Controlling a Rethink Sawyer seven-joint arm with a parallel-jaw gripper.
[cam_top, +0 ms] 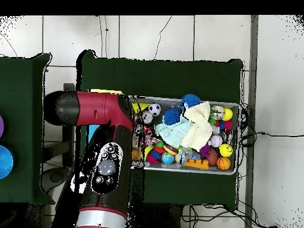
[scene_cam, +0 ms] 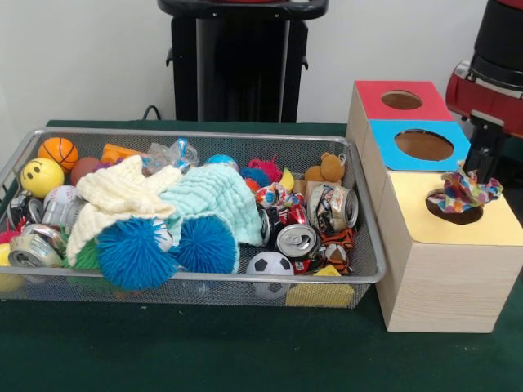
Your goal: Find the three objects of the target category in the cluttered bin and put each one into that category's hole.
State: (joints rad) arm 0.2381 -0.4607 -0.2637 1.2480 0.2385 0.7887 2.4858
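At the right stands a wooden box with a red hole (scene_cam: 401,100), a blue hole (scene_cam: 423,144) and a yellow top (scene_cam: 482,229). My gripper (scene_cam: 480,173) comes down over the yellow top's hole (scene_cam: 452,216). It looks shut on a bunched multicoloured cloth (scene_cam: 462,194), whose lower end touches the hole. In the mesh bin (scene_cam: 196,135) a cream cloth (scene_cam: 122,192) and a mint cloth (scene_cam: 214,200) lie on top of the clutter. In the overhead view the red arm (cam_top: 101,110) hides the box and the gripper.
The bin (cam_top: 238,136) also holds two blue spiky balls (scene_cam: 131,253), a soccer ball (scene_cam: 270,265), crushed cans (scene_cam: 296,241), a teddy bear (scene_cam: 327,169), a basketball (scene_cam: 59,151) and a yellow smiley ball (scene_cam: 41,175). Green cloth covers the table.
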